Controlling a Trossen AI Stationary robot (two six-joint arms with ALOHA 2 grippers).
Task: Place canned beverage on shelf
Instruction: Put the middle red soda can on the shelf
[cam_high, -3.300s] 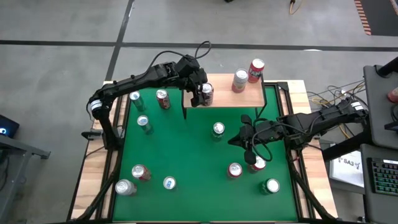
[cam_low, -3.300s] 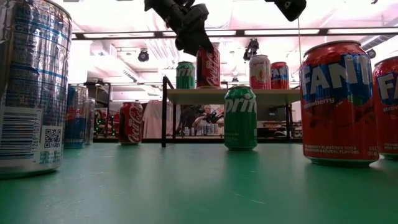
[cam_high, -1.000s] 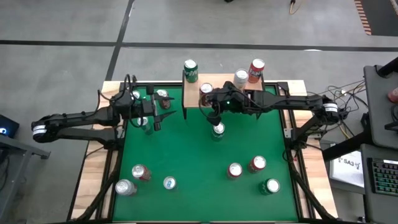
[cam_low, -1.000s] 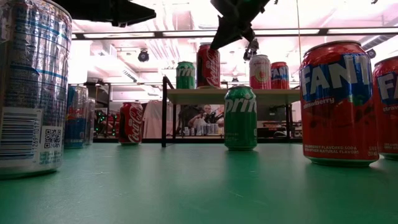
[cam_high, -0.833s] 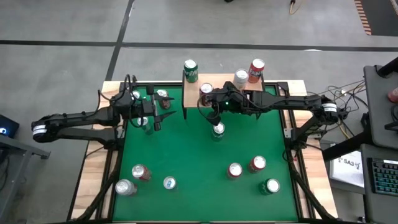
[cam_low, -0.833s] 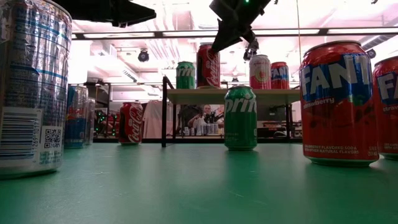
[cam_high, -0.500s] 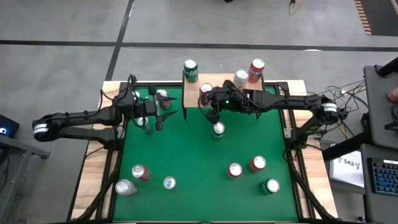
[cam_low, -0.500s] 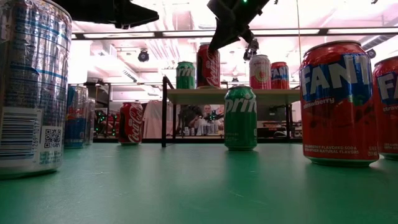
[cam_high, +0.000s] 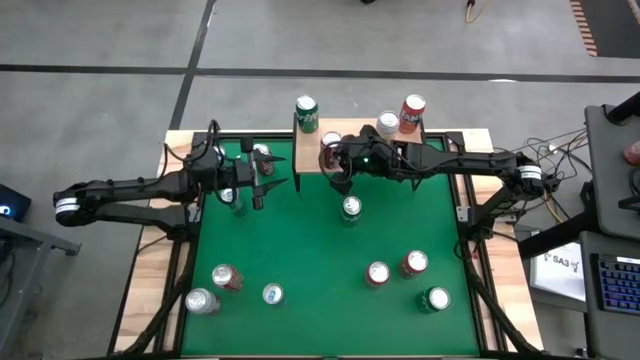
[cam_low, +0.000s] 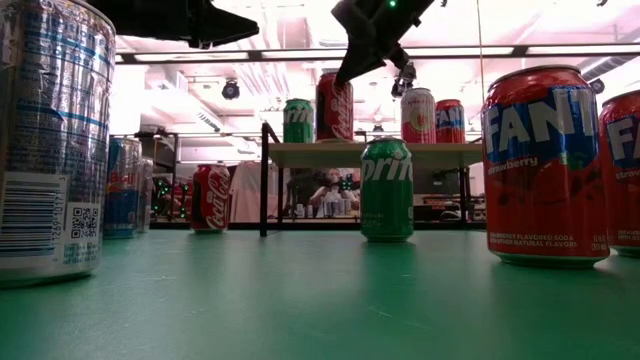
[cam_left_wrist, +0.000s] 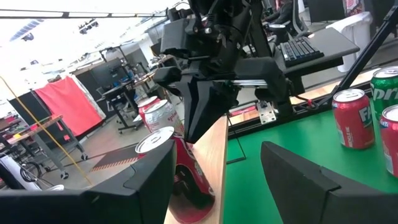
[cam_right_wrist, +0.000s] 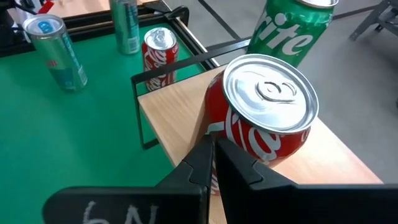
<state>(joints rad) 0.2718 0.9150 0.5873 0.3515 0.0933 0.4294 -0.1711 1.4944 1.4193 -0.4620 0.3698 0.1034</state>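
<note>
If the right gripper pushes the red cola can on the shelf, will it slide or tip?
The red cola can stands upright, tall on a narrow base, so a high push would probably tip it. On the shelf near the edge, it could fall. Once on its side, it would likely roll.

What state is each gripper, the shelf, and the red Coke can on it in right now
left gripper: open, empty, over the table's left side.
right gripper: shut, empty, beside the red Coke can.
red Coke can: upright on shelf, unheld.
shelf: holds four upright cans.

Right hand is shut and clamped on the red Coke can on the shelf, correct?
Not clamped. The right hand is shut, but empty beside the red Coke can, which stands free on the shelf, as the right wrist view shows.
</note>
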